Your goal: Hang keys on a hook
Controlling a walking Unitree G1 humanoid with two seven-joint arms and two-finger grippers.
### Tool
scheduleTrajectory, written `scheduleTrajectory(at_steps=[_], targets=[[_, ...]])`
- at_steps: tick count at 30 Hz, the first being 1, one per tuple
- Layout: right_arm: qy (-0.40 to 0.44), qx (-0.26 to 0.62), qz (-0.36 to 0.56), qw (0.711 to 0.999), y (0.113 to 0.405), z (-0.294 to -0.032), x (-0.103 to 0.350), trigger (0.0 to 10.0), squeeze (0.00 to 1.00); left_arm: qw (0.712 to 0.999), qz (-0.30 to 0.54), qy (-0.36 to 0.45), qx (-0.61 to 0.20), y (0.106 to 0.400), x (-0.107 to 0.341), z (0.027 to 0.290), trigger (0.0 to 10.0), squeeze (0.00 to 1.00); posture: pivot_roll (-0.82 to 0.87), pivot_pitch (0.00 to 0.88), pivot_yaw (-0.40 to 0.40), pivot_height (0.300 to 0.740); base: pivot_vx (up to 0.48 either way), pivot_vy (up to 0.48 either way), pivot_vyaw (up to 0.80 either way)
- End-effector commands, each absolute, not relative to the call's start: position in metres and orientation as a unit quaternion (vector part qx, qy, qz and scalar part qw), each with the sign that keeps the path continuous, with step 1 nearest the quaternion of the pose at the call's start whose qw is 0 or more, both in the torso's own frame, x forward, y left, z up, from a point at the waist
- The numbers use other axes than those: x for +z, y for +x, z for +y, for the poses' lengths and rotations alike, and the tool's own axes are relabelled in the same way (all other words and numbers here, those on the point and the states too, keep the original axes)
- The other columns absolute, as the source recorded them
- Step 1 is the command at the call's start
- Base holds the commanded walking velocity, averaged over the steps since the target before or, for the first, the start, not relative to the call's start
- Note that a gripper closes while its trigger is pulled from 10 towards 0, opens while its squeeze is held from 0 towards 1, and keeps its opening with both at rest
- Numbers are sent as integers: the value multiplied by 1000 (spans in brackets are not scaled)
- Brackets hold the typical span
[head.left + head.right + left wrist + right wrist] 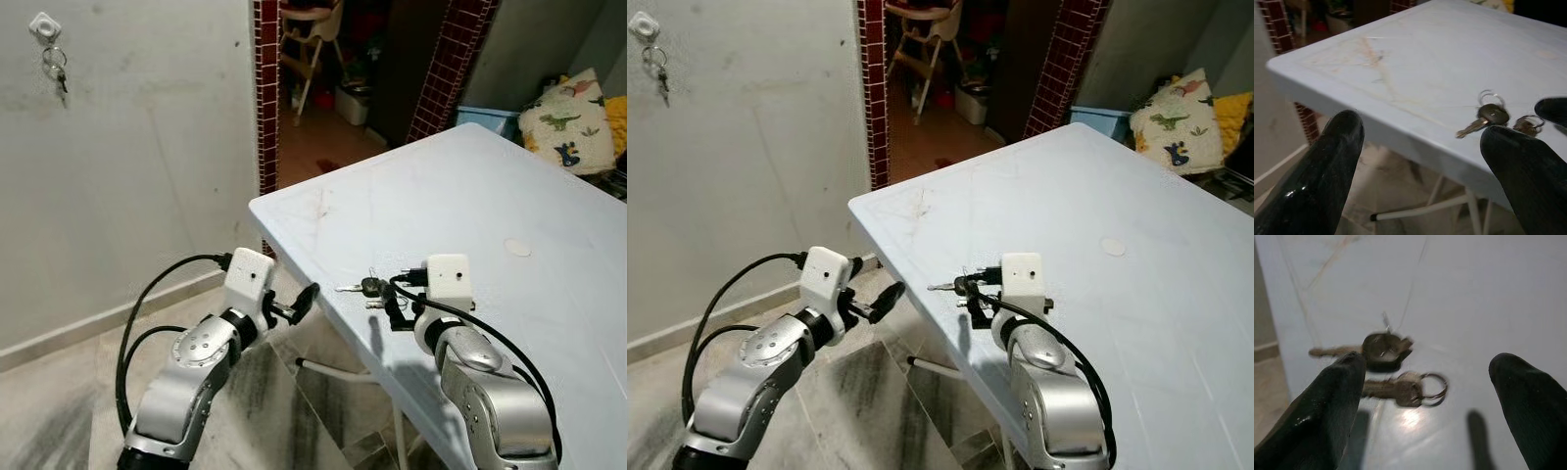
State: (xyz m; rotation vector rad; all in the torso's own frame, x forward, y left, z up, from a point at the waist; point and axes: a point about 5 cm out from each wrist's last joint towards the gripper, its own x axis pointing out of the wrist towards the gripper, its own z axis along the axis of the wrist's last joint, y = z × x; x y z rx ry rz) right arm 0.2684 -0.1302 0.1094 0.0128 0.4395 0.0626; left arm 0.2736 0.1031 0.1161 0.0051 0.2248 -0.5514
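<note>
Pale blue plastic table [509, 196] stands beside a grey wall [137, 176], with a brick-edged doorway [333, 78] beyond. The keys [370, 288] lie flat on the table close to its near left edge, a black-headed key and a brass key on rings. Right gripper [1425, 396] hovers just above them, fingers spread apart, not touching. Left gripper [302, 304] is held off the table's left edge, fingers apart, empty. A hook [44, 25] on the wall, far left, already carries another key bunch [57, 69].
</note>
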Motion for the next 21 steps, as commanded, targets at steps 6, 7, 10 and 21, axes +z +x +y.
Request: scheduleTrajectory(at_steps=[6,7,10,21], targets=[[25,6,249,968,275,-134,98,10000,0,957,117,10,-266,272,114,106,10000,0,69,0,-87,740,0,0,0],[37,-6,261,965,275,-136,94,10000,0,957,118,11,-266,271,113,106,10000,0,71,0,-87,740,0,0,0],[50,-24,271,961,274,-140,89,10000,0,956,121,11,-268,270,113,107,10000,0,71,0,-87,740,0,0,0],[94,-58,293,950,270,-140,80,10000,0,927,135,1,-351,260,117,97,10000,0,71,0,-78,740,0,0,0]])
